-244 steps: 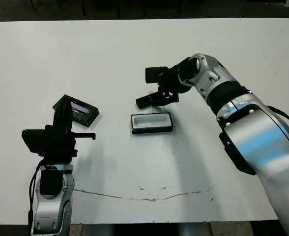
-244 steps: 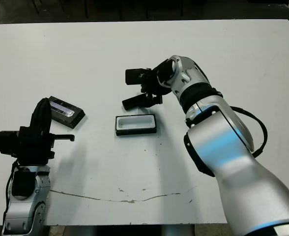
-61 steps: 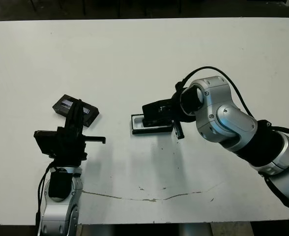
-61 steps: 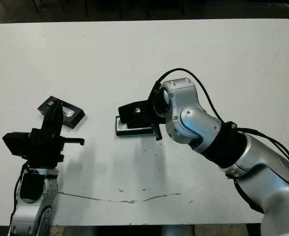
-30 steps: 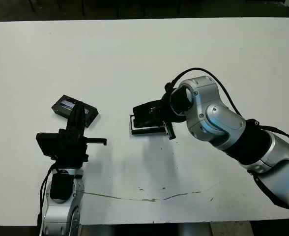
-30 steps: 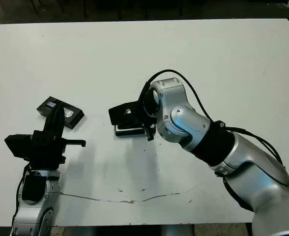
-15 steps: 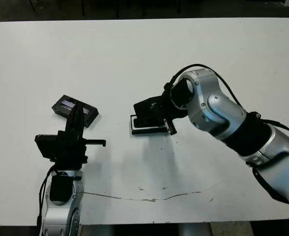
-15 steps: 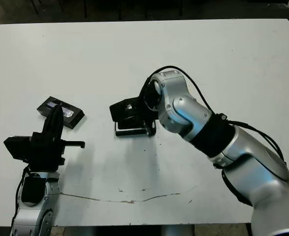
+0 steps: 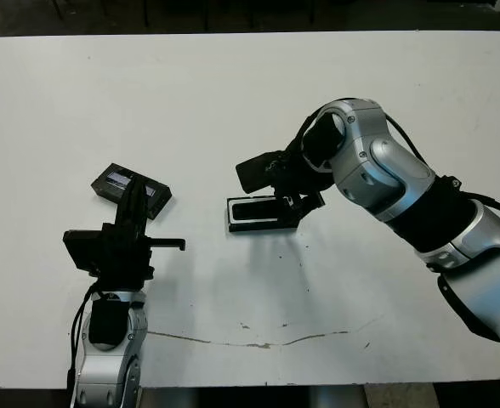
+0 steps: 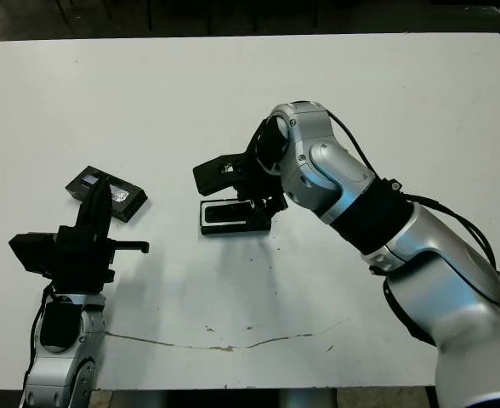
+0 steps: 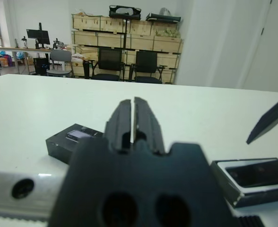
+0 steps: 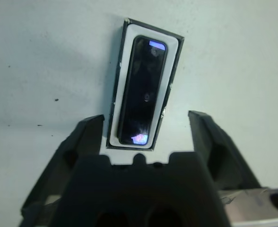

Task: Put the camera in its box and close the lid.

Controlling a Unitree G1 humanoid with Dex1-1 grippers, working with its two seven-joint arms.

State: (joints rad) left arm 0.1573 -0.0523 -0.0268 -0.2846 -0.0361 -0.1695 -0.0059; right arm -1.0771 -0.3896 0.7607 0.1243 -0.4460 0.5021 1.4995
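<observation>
The camera (image 12: 143, 90), slim and black with a glossy bluish face, lies flat inside the box (image 12: 171, 71), whose white lining shows all around it. My right gripper (image 9: 286, 194) hovers just above the box, open, one finger (image 12: 84, 135) on each side and touching nothing. The lid (image 9: 118, 180) lies flat at the table's left, apart from the box (image 9: 235, 223). Just in front of the lid stands my left gripper (image 11: 132, 101), shut and empty, its fingers pointing over the lid (image 11: 73, 139).
A thin dark crack (image 9: 267, 344) runs along the white table near its front edge. Chairs and stacked crates (image 11: 125, 40) stand far beyond the table in the left wrist view.
My right gripper has let go of the camera, opened, and risen slightly off the box, leaving the camera lying inside. The left arm and the lid have stayed put.
</observation>
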